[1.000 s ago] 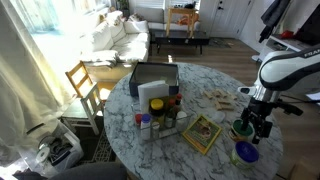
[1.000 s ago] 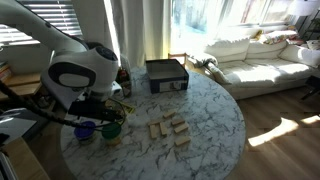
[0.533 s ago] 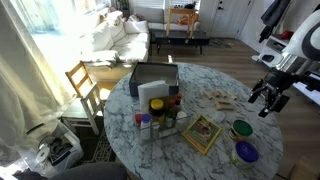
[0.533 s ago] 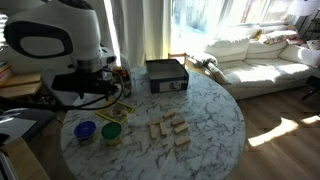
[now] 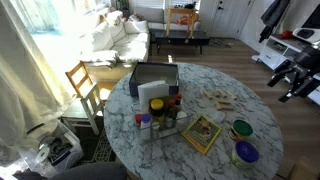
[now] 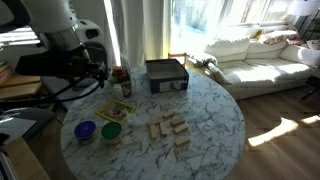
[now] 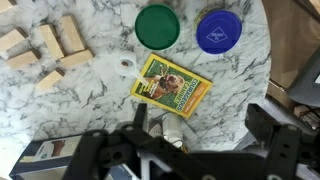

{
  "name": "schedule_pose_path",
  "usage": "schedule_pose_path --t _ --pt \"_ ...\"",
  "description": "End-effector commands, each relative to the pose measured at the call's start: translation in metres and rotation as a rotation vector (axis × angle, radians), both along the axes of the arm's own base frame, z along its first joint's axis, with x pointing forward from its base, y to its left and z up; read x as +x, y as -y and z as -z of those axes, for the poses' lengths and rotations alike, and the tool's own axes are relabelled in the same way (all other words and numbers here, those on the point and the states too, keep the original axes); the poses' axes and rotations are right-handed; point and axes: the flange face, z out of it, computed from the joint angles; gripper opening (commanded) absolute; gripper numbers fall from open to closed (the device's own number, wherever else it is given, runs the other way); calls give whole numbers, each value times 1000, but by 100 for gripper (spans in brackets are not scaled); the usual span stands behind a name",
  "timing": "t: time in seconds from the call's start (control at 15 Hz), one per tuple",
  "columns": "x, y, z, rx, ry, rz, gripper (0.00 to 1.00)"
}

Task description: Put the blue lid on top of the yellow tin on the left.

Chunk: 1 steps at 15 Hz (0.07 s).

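The blue lid point(image 7: 218, 30) sits on a tub near the table edge, beside the round green-topped tin point(image 7: 157, 25). It shows in both exterior views point(image 5: 246, 152) point(image 6: 85, 130). No open yellow tin with a greyish inside shows; I cannot tell whether it is the tub under the blue lid. My gripper point(image 7: 200, 140) is open and empty, its fingers wide apart. It hangs high above the table, well clear of the lid, in both exterior views point(image 5: 290, 78) point(image 6: 97, 68).
A flat yellow-framed book point(image 7: 173, 83) lies next to the green-topped tin point(image 5: 241, 128). Several wooden blocks point(image 7: 45, 50) lie further in. A dark box point(image 5: 153, 78) and small bottles point(image 5: 160, 115) stand mid-table. A wooden chair point(image 5: 88, 85) stands beside the marble table point(image 5: 200, 160).
The arm has risen and pulled back from just over the green-topped tin and blue lid to high above the table edge. The lid and the tin have not moved.
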Motion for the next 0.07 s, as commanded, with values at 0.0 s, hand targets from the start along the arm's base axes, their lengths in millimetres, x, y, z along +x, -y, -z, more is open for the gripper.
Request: schedule_pose_path --t 0.0 --pt "-2 0 -3 0 5 2 100"
